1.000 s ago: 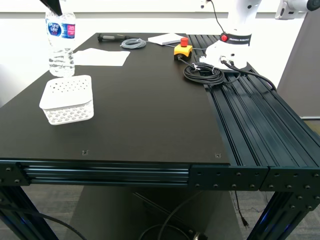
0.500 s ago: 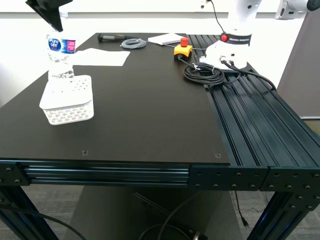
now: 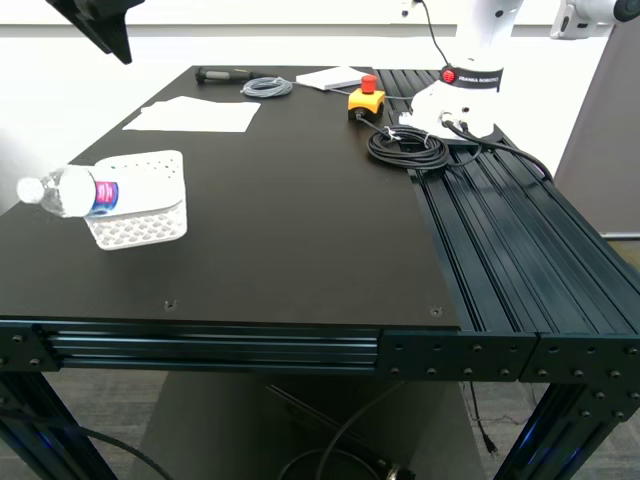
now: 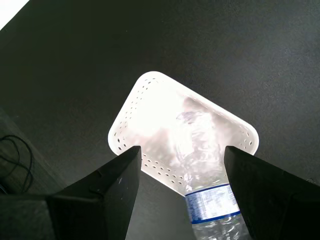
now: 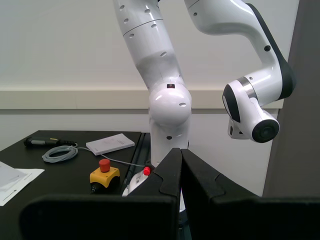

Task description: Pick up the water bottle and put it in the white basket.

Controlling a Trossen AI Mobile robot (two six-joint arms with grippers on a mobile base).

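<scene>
The white basket point(image 3: 135, 198) sits face-up at nine o'clock on the table point(image 3: 300, 220), and the water bottle point(image 3: 72, 192) lies tipped across its nine-o'clock rim, cap outward. It looks light, thin-walled and slick, so I judge the ribbed body point(image 4: 200, 145) the best hold. My first gripper point(image 4: 181, 172) hangs wide and empty above; my second gripper point(image 5: 181, 167) is pressed closed on nothing.

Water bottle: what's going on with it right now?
My first gripper open, above. My second gripper shut, empty. Water bottle lying tipped across the white basket, half inside.

White wall point(image 3: 300, 45), black table point(image 3: 300, 230)
</scene>
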